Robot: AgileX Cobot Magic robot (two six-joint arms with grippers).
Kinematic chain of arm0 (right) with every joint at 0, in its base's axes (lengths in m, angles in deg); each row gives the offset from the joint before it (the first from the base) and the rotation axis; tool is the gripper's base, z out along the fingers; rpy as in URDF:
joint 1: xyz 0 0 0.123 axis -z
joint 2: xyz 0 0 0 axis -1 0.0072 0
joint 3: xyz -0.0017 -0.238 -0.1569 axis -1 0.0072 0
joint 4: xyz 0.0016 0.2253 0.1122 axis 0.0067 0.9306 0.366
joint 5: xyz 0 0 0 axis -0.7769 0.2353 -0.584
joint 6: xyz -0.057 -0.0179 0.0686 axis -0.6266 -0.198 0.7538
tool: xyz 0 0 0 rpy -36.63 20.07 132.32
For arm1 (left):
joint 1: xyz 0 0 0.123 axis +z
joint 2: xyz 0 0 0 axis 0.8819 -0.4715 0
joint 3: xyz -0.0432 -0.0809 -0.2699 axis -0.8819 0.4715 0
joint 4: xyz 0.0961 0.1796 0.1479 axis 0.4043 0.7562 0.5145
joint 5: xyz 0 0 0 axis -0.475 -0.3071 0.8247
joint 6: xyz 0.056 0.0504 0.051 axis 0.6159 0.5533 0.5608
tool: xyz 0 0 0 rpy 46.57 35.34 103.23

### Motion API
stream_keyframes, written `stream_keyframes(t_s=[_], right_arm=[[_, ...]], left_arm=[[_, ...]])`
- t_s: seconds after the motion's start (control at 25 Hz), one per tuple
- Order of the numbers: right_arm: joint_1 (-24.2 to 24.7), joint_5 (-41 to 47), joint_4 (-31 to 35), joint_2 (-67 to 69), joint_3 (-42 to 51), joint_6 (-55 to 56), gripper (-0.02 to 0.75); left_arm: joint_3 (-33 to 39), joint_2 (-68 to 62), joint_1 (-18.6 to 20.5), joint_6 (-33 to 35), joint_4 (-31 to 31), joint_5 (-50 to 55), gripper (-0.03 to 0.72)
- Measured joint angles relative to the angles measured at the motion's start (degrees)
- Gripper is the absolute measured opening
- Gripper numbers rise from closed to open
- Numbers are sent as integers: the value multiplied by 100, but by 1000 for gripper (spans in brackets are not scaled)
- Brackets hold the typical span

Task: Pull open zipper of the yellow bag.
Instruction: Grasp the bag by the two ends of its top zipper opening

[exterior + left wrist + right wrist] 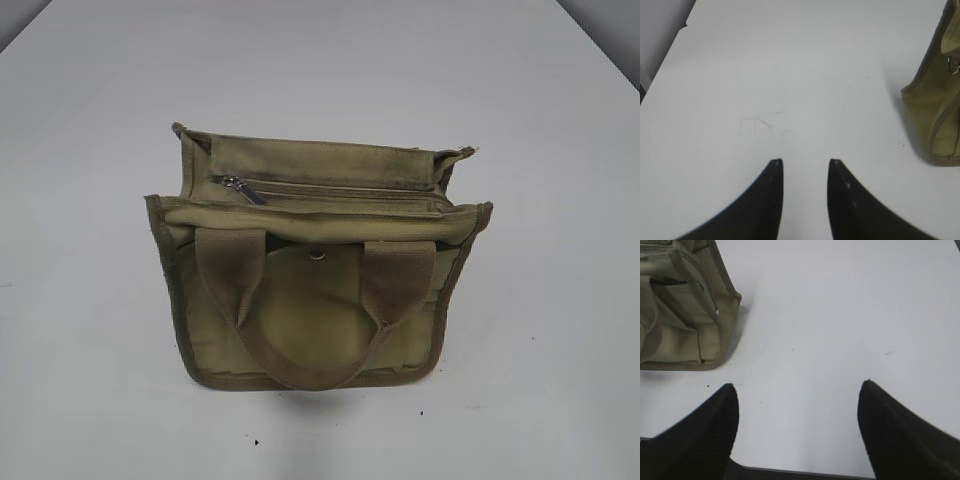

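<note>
Exterior view, table (90, 120): white, faintly scuffed, a few dark specks near 6 o'clock.
Exterior view, yellow bag (310, 330): at centre, olive-khaki canvas with darker bound edges, mouth toward 12 o'clock.
Pull tab (240, 188): small, silvery-grey, at the 9 o'clock end of the zipper.
Zipper (340, 188): thin line running from 9 to 3 o'clock across the upper panel; appears closed along its length.
Snap (317, 253): round metal, just below the mouth, between the handle straps.
Handle (315, 330): wide webbing loop lying flat on the front face, curving toward 6 o'clock.
Left wrist view, left gripper (805, 165): jaws narrowly parted, nothing between them, bare table beneath.
Left wrist view, bag: corner showing at 3 o'clock, well apart from the fingertips.
Right wrist view, bag: corner at 10 o'clock, apart from the fingers.
Right wrist view, right gripper (799, 387): jaws spread wide, holding nothing, over the bare table.
</note>
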Motion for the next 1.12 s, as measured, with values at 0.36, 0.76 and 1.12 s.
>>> stream_keyframes(t_s=[0.36, 0.76, 1.12], right_arm=[[0, -30, 47, 0, 0, 2, 574], [-7, -1888, 1160, 1801, -509, -194, 574], [-733, -2335, 1238, 4378, -1688, -1795, 531]], left_arm=[[-15, -84, 0, 0, -52, -24, 240], [-455, -1981, -2, 119, -2133, -1690, 240], [-1581, -5178, -206, 2002, -5016, -1447, 245]])
